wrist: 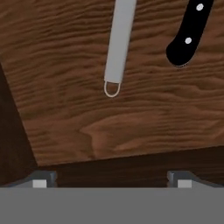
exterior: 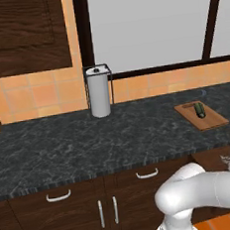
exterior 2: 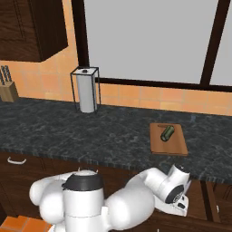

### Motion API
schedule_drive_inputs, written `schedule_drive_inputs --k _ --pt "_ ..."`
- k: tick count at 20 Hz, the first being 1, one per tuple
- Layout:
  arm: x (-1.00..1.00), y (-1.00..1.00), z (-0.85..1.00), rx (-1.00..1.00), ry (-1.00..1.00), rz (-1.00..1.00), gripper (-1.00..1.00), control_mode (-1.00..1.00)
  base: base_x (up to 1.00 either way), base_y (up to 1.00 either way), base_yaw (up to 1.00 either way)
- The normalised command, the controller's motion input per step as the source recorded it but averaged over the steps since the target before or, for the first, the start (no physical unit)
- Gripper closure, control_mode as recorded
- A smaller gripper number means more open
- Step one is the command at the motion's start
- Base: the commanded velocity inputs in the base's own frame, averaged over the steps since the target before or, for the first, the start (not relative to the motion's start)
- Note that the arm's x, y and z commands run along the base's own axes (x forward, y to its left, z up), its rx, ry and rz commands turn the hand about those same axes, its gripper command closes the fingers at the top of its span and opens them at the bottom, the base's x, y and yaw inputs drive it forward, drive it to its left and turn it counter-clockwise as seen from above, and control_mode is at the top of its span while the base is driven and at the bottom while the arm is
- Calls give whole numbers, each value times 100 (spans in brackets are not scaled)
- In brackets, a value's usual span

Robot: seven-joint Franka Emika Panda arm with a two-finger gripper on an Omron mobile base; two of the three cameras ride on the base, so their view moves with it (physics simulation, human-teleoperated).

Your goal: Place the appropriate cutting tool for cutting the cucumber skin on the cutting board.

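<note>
Item: grey-handled tool, probably the peeler wanted for the cucumber skin; only its slim flat handle with a small wire loop at the end is seen, the working head being cut off at the top of the hand view. It lies on a brown wood-grain floor, apparently of an open drawer, directly beyond the gripper. Handling, as a judgement: light, rigid, smooth and somewhat slippery, lying low on the wood; best taken across the narrow handle near its middle, clear of the loop. Just to its right lies a black riveted handle, likely a knife, heavier and the wrong choice for skin. Gripper: finger tips spread wide, holding nothing. Destination: cutting board, on the dark counter to the right, with the cucumber lying on its far part. Further left: paper towel holder; knife block at the far left wall.
</note>
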Motion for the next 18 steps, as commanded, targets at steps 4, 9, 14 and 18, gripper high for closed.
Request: schedule_drive_inputs --k 4,9,14,18 --pt "-95 9 0 0 20 7 -100 -100 0 0 0" --pt "-94 3 0 0 21 8 -100 -100 0 0 0" --pt "-55 0 5 0 13 7 -100 -100 0 0 0" --pt "52 -5 28 1 3 0 -100 -100 0 0 0"
